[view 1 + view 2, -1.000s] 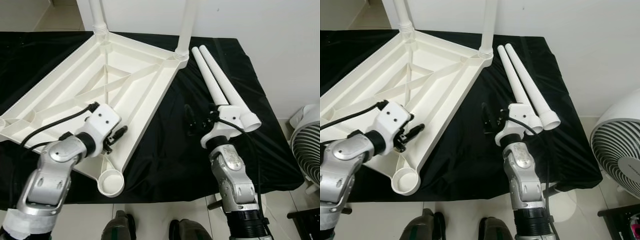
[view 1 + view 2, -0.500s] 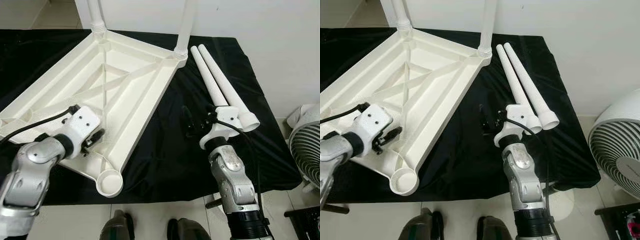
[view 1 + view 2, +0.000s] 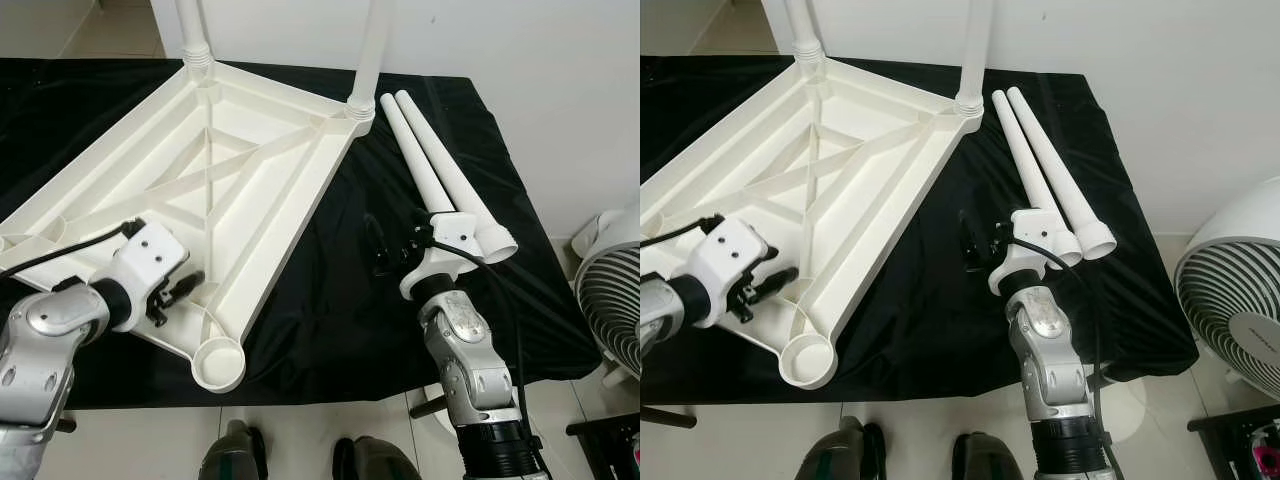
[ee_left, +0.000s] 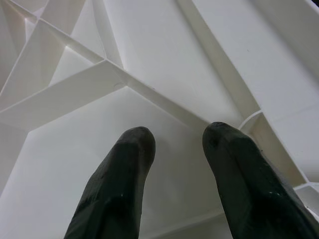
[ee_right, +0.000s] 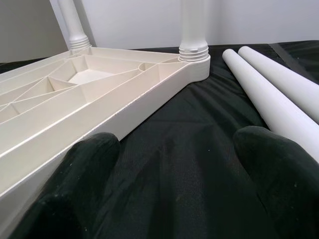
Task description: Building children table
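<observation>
Left claw (image 3: 180, 288) hovers over upturned tabletop (image 3: 230, 170), fingers parted, empty. Right claw (image 3: 378, 245) wide above black cloth (image 3: 340, 300), beside loose legs (image 3: 435, 170).

A black cloth (image 3: 330, 300) covers a wide work surface; behind the cloth rises a plain white wall (image 3: 520, 70); right of the cloth stands a white round fan (image 3: 1235, 300); below the cloth lies pale tiled floor (image 3: 320, 440).

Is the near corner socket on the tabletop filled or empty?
Empty: the near socket shows an open round hole; two loose legs lie beside it.
</observation>
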### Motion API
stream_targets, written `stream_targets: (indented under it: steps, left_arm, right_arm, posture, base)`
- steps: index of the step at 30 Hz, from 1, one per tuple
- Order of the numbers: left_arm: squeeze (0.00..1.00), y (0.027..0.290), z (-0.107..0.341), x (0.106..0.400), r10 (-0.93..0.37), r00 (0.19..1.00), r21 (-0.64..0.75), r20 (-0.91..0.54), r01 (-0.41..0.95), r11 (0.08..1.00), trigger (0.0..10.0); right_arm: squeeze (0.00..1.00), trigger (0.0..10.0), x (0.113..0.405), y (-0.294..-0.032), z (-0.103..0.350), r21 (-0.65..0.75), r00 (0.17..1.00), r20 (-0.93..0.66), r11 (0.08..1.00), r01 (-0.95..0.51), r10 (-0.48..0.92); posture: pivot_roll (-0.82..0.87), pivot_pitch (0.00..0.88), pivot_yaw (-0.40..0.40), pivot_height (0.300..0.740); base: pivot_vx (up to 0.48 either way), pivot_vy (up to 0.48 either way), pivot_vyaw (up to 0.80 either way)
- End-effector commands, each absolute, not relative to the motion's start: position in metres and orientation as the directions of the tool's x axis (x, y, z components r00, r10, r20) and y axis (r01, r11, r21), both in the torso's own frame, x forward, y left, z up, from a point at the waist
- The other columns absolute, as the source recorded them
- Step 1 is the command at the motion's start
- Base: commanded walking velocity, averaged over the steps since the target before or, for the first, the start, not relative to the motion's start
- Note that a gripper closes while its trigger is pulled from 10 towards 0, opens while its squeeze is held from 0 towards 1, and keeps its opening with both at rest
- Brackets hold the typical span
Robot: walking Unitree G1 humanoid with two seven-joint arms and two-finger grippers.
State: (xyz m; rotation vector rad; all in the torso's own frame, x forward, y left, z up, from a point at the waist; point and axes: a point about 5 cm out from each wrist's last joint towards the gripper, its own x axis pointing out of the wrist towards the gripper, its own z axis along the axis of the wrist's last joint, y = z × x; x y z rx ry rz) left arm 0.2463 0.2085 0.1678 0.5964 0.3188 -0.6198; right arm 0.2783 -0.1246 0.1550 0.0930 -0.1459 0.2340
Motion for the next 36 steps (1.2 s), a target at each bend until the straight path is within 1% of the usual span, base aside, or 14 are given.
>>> stream_targets:
  steps: [1,7,13,18,23,29,31,36]
  left_arm:
    - [0.00,0.207,0.161,0.242,-0.482,0.726,0.393,-0.490,0.678,0.622,10.0]
    - [0.00,0.203,0.152,0.239,-0.499,0.689,0.363,-0.526,0.712,0.601,10.0]
    - [0.00,0.204,0.155,0.238,-0.514,0.690,0.342,-0.510,0.711,0.615,10.0]
    - [0.00,0.205,0.154,0.232,-0.548,0.660,0.317,-0.514,0.739,0.594,10.0]
    - [0.00,0.205,0.154,0.232,-0.549,0.662,0.318,-0.511,0.738,0.595,10.0]
    - [0.00,0.205,0.154,0.228,-0.563,0.645,0.306,-0.516,0.753,0.582,10.0]
    - [0.00,0.204,0.154,0.225,-0.579,0.626,0.294,-0.523,0.770,0.567,10.0]
    - [0.00,0.201,0.153,0.222,-0.597,0.604,0.273,-0.528,0.786,0.555,10.0]
  right_arm:
    - [0.00,10.0,0.276,-0.125,0.154,0.077,0.962,0.148,0.967,-0.241,0.228]
    - [0.00,10.0,0.275,-0.126,0.154,0.075,0.964,0.144,0.969,-0.236,0.224]
    - [0.00,10.0,0.275,-0.126,0.154,0.075,0.964,0.143,0.969,-0.235,0.223]
    - [0.00,10.0,0.274,-0.126,0.153,0.075,0.964,0.139,0.969,-0.236,0.225]
    - [0.00,10.0,0.275,-0.126,0.153,0.073,0.965,0.137,0.969,-0.236,0.225]
    - [0.00,10.0,0.273,-0.125,0.149,0.068,0.960,0.117,0.962,-0.263,0.254]
    - [0.00,10.0,0.269,-0.121,0.146,0.043,0.947,0.101,0.950,-0.311,0.305]
    - [0.00,10.0,0.267,-0.120,0.144,0.026,0.940,0.088,0.943,-0.333,0.330]
  posture:
    - [-0.03,0.099,-0.031,0.740]
    - [-0.04,0.102,-0.027,0.740]
    - [-0.04,0.104,-0.026,0.740]
    - [-0.04,0.108,-0.028,0.740]
    - [-0.04,0.110,-0.029,0.740]
    - [-0.04,0.113,-0.029,0.740]
    - [-0.04,0.116,-0.030,0.740]
    - [-0.04,0.117,-0.028,0.740]
  base:
    - [0.000,0.000,0.00]
    - [0.000,0.000,0.00]
    - [0.000,0.000,0.00]
    - [0.000,0.000,0.00]
    - [0.000,0.000,0.00]
    - [0.000,0.000,0.00]
    - [0.000,0.000,0.00]
    - [0.000,0.000,0.00]
